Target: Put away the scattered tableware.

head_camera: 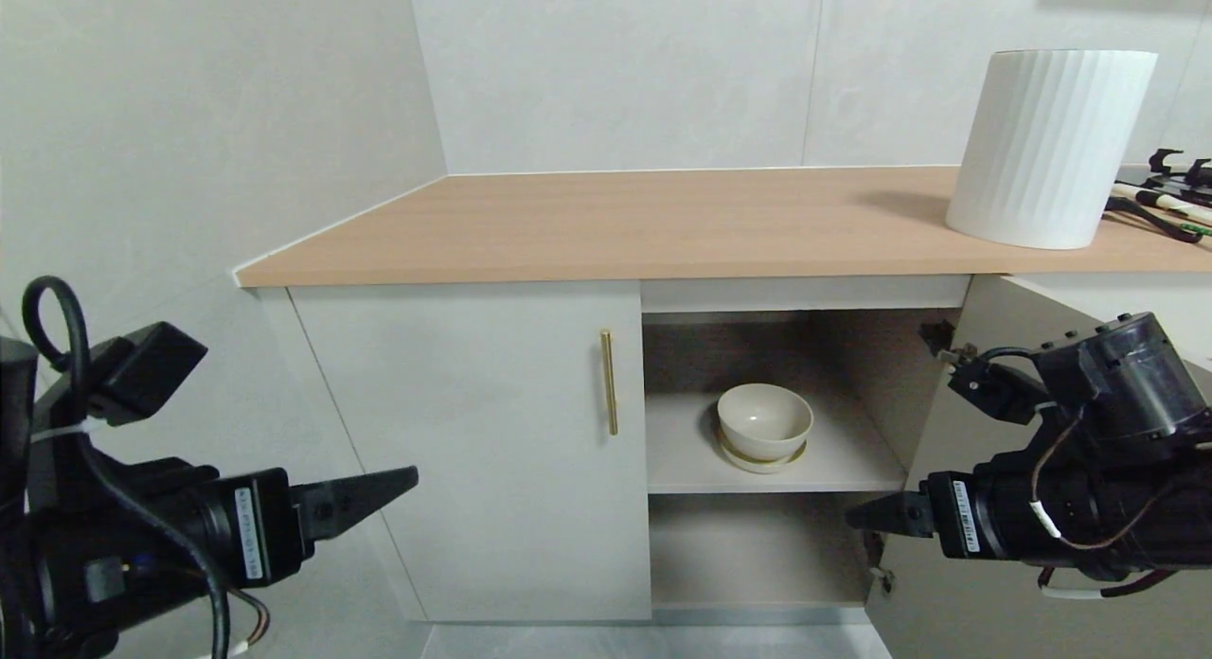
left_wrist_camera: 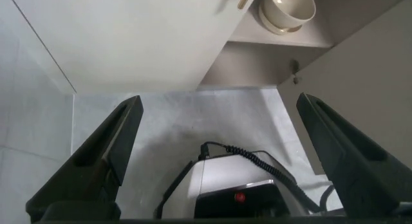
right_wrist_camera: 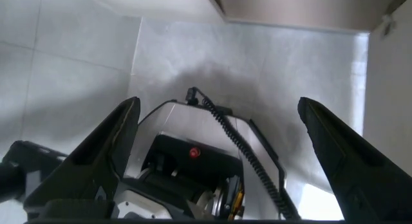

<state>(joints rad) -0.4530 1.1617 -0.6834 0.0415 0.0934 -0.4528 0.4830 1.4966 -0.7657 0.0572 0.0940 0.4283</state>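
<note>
A cream bowl (head_camera: 763,420) sits on a small plate (head_camera: 760,461) on the middle shelf (head_camera: 852,465) of the open cabinet. In the left wrist view the bowl (left_wrist_camera: 288,10) shows far off, beyond the fingers. My left gripper (head_camera: 402,484) hangs low in front of the closed left door, open and holding nothing, its fingers (left_wrist_camera: 116,140) spread wide. My right gripper (head_camera: 857,519) is by the open right door, below and to the right of the bowl. It is open too, fingers (right_wrist_camera: 335,147) wide apart over the floor. The left gripper (left_wrist_camera: 217,100) and right gripper (right_wrist_camera: 219,103) point forward and down at a slant.
The wooden countertop (head_camera: 615,223) carries a white ribbed cylinder (head_camera: 1046,148) at the right, with some tools (head_camera: 1169,200) behind it. The left cabinet door (head_camera: 473,432) is closed, with a brass handle (head_camera: 609,382). The right door (head_camera: 947,583) stands open. The lower shelf (head_camera: 748,555) is bare.
</note>
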